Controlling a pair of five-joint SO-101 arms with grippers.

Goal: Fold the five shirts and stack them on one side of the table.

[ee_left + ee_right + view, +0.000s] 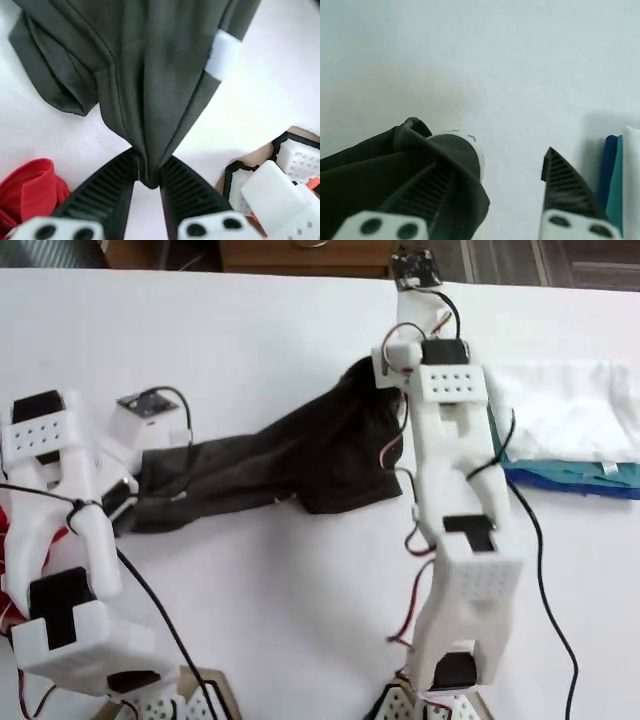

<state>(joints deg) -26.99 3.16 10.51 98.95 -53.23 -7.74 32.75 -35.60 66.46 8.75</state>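
White table (250, 350), left pincer (148, 172) clamping dark shirt (300, 455), right pincer (500, 165) wide, seemingly draped by it

Robotics lab: a white table (250, 340) carries two arms (465, 490) with exposed wiring (545, 570). Beyond the right claw (502, 160) stands wooden furniture (300, 252).

1. A white label (222, 54) sat on the dark shirt (150, 75) in the left wrist view. Its face was plain, with no print that could be read.
2. A white patch (476, 150) on the same shirt in the right wrist view carried a few faint grey marks, too small to read.
3. A small pale tag (610, 469) lay on the teal shirt (570, 476) in the high view, and nothing on it was legible.
4. No other text, number or sign could be read.
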